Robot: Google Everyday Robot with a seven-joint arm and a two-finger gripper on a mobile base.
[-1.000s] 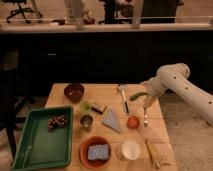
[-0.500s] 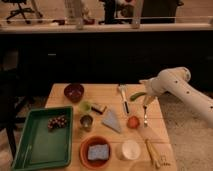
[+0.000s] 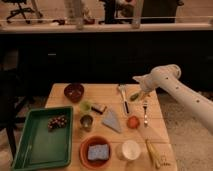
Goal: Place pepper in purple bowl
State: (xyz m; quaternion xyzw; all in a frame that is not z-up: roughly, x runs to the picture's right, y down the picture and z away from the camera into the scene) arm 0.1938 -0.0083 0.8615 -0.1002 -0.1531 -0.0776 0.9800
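- Green pepper (image 3: 134, 96) lies on the table's (image 3: 110, 91) right side, beside the fork (image 3: 145, 111).
- Light, slender and likely slick, so a mid-pod hold looks safest.
- Well apart, far left, waits the purple bowl (image 3: 74, 92).

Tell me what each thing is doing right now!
gripper: above the table, open near the pepper.
pepper: on the table, not in a bowl.
purple bowl: upright, no pepper inside.
orange bowl: holds a blue sponge.
green tray: holds a small dark bunch.
white cup: upright.
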